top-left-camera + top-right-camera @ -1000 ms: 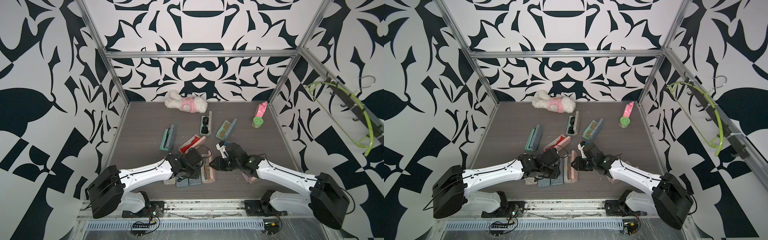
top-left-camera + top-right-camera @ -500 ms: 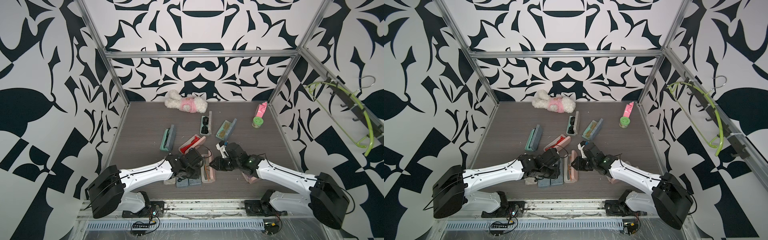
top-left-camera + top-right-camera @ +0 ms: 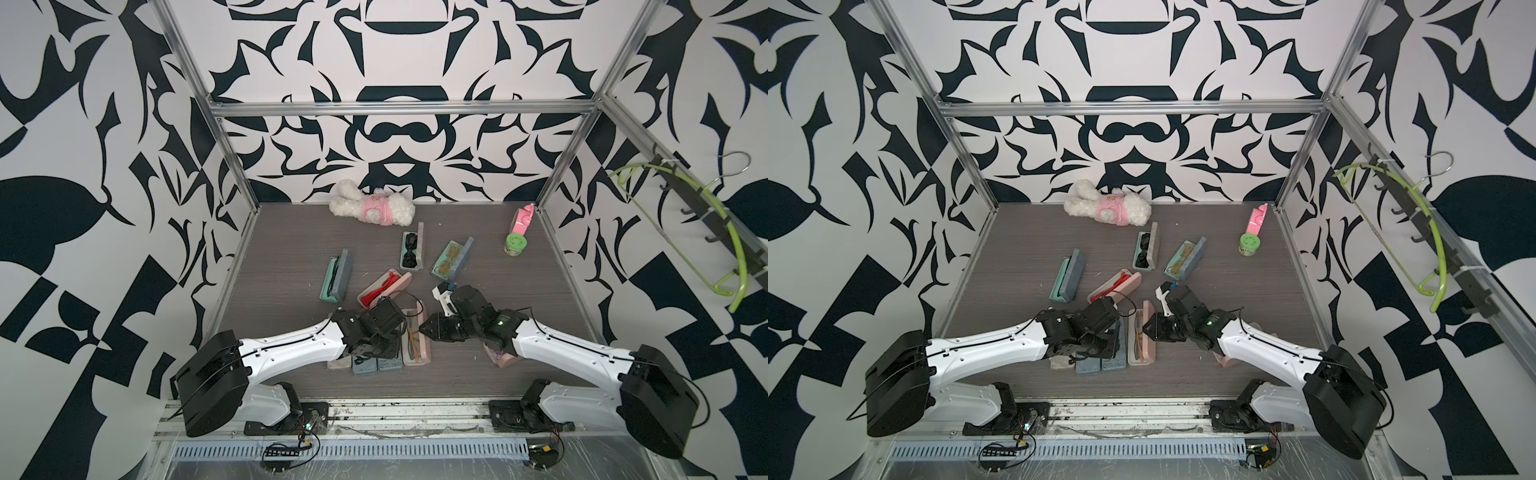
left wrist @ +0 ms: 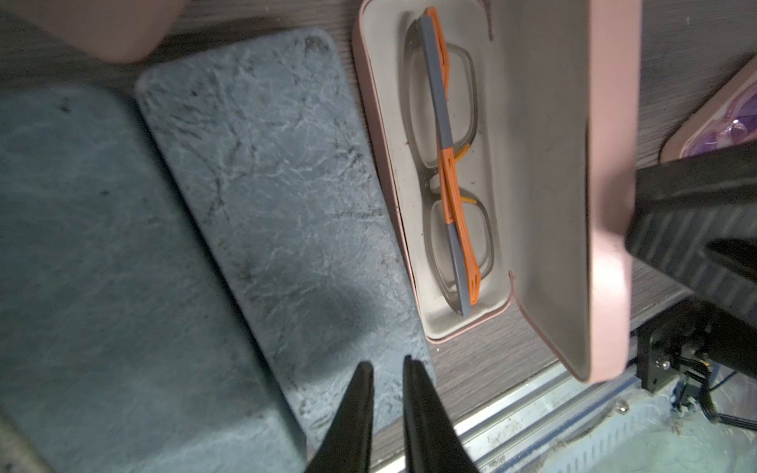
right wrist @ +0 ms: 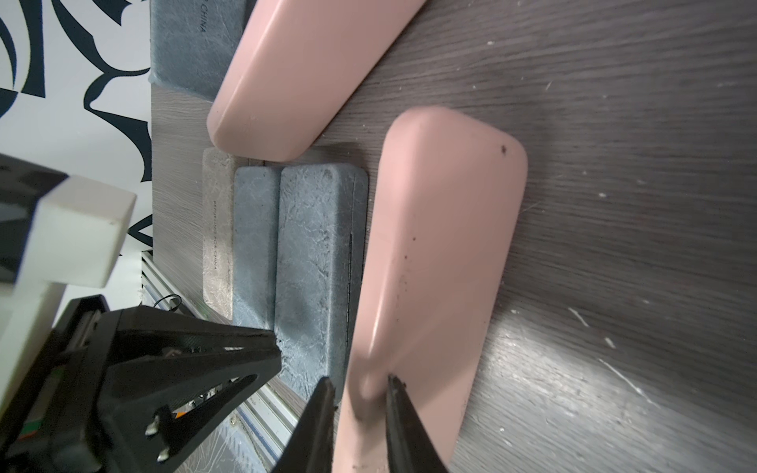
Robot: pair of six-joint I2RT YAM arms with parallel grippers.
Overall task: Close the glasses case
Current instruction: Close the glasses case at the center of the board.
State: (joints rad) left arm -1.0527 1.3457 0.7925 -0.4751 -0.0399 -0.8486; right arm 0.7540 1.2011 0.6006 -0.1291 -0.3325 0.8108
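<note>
dark table, open pink case holding orange glasses. right gripper is against the outside of its lid; left gripper nearly together, empty.

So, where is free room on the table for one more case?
Back left: bare table, bordered by the side wall, plush toy and leftmost teal case. Right side: bare, in front of the green jar. Crowded: front middle, around the open pink case.
</note>
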